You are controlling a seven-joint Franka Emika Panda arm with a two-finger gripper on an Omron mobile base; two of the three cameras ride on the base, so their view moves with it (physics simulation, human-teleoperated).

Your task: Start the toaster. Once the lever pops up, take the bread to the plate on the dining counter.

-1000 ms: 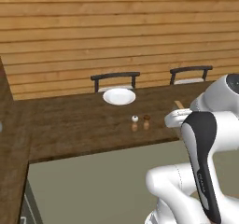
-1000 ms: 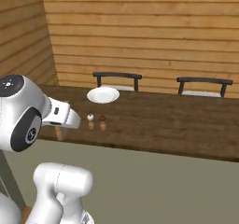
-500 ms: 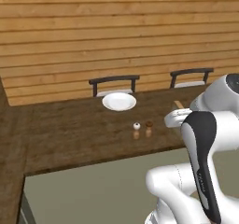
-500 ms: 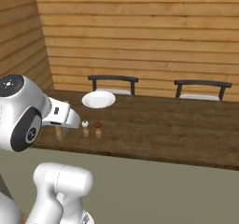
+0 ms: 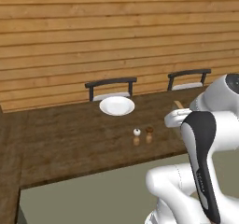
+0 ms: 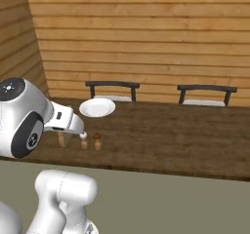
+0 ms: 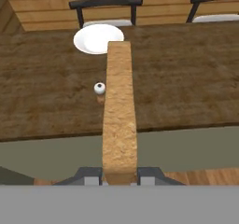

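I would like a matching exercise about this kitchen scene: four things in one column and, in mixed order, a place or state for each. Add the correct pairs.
Things:
1. bread
2. plate
3. two shakers
4. chairs

Places or states:
A. behind the dining counter, against the wooden wall
B. held edge-on in the shut gripper
C. bare, on the counter in front of a chair
D. side by side on the counter, nearer the robot than the plate

Pairs: 1-B, 2-C, 3-D, 4-A

Bread (image 7: pixel 119 111) rough, porous; dining counter (image 7: pixel 186 78) matt wood-grain; plate (image 7: pixel 95 38) smooth white.
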